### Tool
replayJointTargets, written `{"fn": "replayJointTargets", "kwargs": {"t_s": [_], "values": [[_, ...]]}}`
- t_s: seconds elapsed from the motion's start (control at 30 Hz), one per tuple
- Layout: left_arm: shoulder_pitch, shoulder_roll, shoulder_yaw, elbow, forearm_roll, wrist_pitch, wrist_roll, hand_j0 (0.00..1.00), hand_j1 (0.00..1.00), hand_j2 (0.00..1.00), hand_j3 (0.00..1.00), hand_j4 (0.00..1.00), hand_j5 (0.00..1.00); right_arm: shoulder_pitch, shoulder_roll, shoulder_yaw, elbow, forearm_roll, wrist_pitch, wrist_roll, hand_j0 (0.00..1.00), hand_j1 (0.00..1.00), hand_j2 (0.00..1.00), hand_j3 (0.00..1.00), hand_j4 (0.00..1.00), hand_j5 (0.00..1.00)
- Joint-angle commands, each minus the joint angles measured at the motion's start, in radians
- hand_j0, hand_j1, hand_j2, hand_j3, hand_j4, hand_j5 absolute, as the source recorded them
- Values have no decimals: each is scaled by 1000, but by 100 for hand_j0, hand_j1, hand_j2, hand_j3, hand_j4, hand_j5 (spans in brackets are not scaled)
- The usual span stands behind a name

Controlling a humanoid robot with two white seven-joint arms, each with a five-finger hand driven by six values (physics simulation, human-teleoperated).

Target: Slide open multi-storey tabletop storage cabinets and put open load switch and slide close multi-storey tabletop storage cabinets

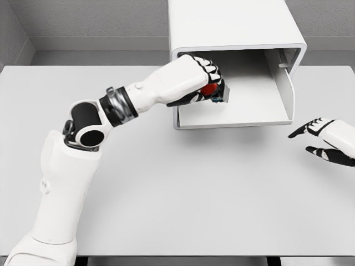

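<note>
A white storage cabinet (238, 27) stands at the back of the table, its front open onto a hollow white compartment (255, 94). My left hand (208, 83) reaches into the left side of that opening. Its fingers are curled around the load switch (213, 91), a small dark block with a red knob, held just above the compartment floor. My right hand (324, 141) hovers over the table to the right of the cabinet, fingers spread and holding nothing.
The white table (183, 194) stretches wide in front of the cabinet. Grey walls close the scene at the back and on the left. The cabinet's right inner wall (284, 83) is curved.
</note>
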Motion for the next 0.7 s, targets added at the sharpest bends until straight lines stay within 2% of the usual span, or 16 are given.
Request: {"fn": "replayJointTargets", "kwargs": {"t_s": [0.0, 0.27, 0.43, 0.57, 0.67], "values": [[0, 0, -6, 11, -21, 4, 1, 40, 40, 40, 40, 40, 40, 0, -2, 2, -12, -7, 1, -1, 66, 66, 66, 66, 66, 66], [-14, 0, -66, 3, -20, 4, 1, 40, 40, 40, 40, 40, 40, 21, -2, 0, -43, -9, 1, -4, 66, 66, 66, 66, 66, 66], [-14, 0, -80, -1, -20, 4, 1, 40, 40, 40, 40, 40, 40, 28, -2, -1, -57, -9, 1, -4, 66, 66, 66, 66, 66, 66], [-15, 0, -81, 0, -21, 4, 1, 44, 44, 44, 44, 44, 44, 28, -2, -1, -62, -9, 1, -5, 66, 66, 66, 66, 66, 66], [-23, 0, -78, 0, -21, 4, 1, 56, 56, 56, 56, 56, 56, 28, -2, -1, -62, -9, 1, -4, 66, 66, 66, 66, 66, 66]]}}
